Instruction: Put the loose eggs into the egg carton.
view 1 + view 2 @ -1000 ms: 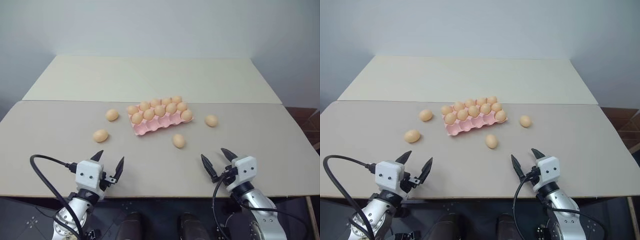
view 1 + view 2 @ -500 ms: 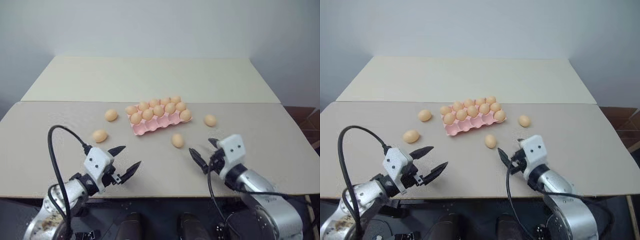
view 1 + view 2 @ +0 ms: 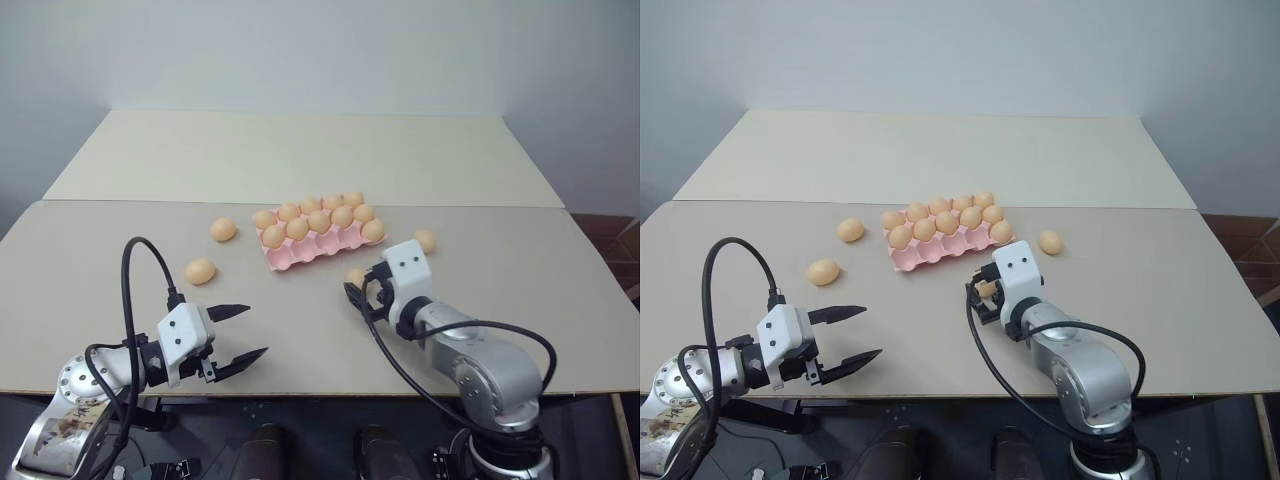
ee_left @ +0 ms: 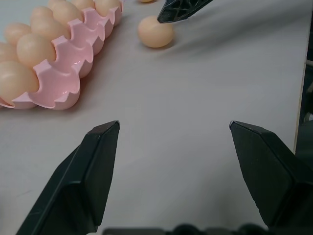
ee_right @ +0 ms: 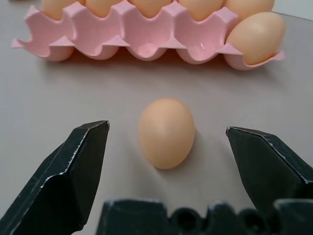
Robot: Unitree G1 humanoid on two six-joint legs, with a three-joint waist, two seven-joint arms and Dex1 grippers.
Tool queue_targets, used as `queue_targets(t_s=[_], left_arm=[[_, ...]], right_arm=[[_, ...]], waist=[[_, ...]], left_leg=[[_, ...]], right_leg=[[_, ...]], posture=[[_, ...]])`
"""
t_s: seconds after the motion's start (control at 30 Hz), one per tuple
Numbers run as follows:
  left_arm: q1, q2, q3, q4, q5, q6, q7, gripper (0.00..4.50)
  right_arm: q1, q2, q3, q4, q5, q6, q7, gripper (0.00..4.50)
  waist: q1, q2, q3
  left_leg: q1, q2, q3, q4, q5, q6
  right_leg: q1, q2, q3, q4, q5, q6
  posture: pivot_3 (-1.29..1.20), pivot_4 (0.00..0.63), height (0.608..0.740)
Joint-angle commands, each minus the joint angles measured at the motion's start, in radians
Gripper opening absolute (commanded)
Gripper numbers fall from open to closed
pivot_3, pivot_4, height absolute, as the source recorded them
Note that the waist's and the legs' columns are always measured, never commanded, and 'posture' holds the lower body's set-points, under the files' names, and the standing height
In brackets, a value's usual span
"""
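Observation:
The pink egg carton (image 3: 293, 257) lies mid-table, its two back rows full of eggs and most front cups bare. Loose eggs rest left of it (image 3: 223, 229), further front-left (image 3: 200, 271), right of it (image 3: 425, 240) and just in front of it (image 5: 166, 132). My right gripper (image 3: 985, 292) is open with its fingers either side of that front egg, not touching it; the carton's empty cups (image 5: 146, 46) lie just beyond. My left gripper (image 3: 255, 330) hovers open and empty near the table's front edge, pointing right towards the right gripper's black finger (image 4: 181, 10).
The beige table (image 3: 520, 300) has a seam across it behind the carton, and a second panel (image 3: 300, 150) reaches back to the wall. A black cable (image 3: 130, 290) loops over my left arm.
My right gripper has moved forward and left, up to the egg in front of the carton. My left gripper has swung round to point right, staying about where it was.

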Motion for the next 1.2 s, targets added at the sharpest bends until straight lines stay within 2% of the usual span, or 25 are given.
queue_targets(t_s=[0.03,0.5,0.6,0.77,0.83,1.0,1.2], left_arm=[[0.006,0.001,0.023,-0.026,0.009,-0.024,0.004,3.89],[0.032,-0.026,0.018,0.008,0.05,-0.091,0.011,3.89],[0.033,-0.034,0.013,0.018,0.058,-0.104,0.013,3.93],[0.031,-0.055,0.012,0.022,0.057,-0.113,0.027,3.93],[0.025,-0.071,0.019,0.007,0.032,-0.089,0.043,3.93],[0.01,-0.101,0.064,-0.08,-0.081,0.053,0.114,3.93],[-0.065,-0.101,0.083,-0.184,-0.193,0.254,0.219,3.93]], right_arm=[[-0.03,0.021,0.004,0.033,-0.014,-0.02,-0.004,4.5],[-0.079,0.056,0.026,0.204,-0.054,-0.133,0.019,4.5],[-0.081,0.049,0.028,0.209,-0.061,-0.142,0.027,3.91],[-0.085,0.038,0.044,0.198,-0.068,-0.158,0.044,2.21],[-0.089,0.032,0.047,0.177,-0.068,-0.159,0.055,1.79],[-0.146,0.018,0.015,0.106,-0.061,-0.171,0.075,1.65],[-0.272,0.022,0.037,0.28,-0.122,-0.348,0.08,1.65]], waist=[[-0.001,0.0,0.0],[-0.002,0.0,0.0],[-0.002,0.0,0.0],[-0.002,0.0,0.0],[-0.002,0.0,0.0],[-0.003,0.0,0.001],[-0.004,0.0,0.0]], left_leg=[[0.0,0.0,0.0,0.0,0.0,0.0],[0.0,0.0,0.001,0.0,0.0,0.0],[0.0,0.0,0.001,0.0,0.0,0.0],[0.0,0.0,0.001,0.0,0.0,0.0],[0.0,0.0,0.001,0.0,0.0,0.0],[-0.001,0.001,-0.001,0.0,0.0,0.0],[0.001,0.0,-0.002,0.0,0.0,0.0]], right_leg=[[0.0,0.0,0.0,0.0,0.0,0.0],[0.0,0.0,0.0,0.0,0.0,0.0],[0.0,0.0,0.0,0.0,0.0,0.0],[0.0,0.0,0.0,0.0,0.0,0.0],[0.0,0.0,0.0,0.0,0.0,0.0],[-0.001,0.0,0.0,0.0,0.001,0.001],[0.0,0.001,0.0,0.0,0.001,0.001]], posture=[[0.0,0.15,0.74],[0.0,0.15,0.74],[0.0,0.15,0.74],[0.0,0.15,0.74],[0.0,0.15,0.74],[0.0,0.15,0.74],[0.0,0.15,0.74]])
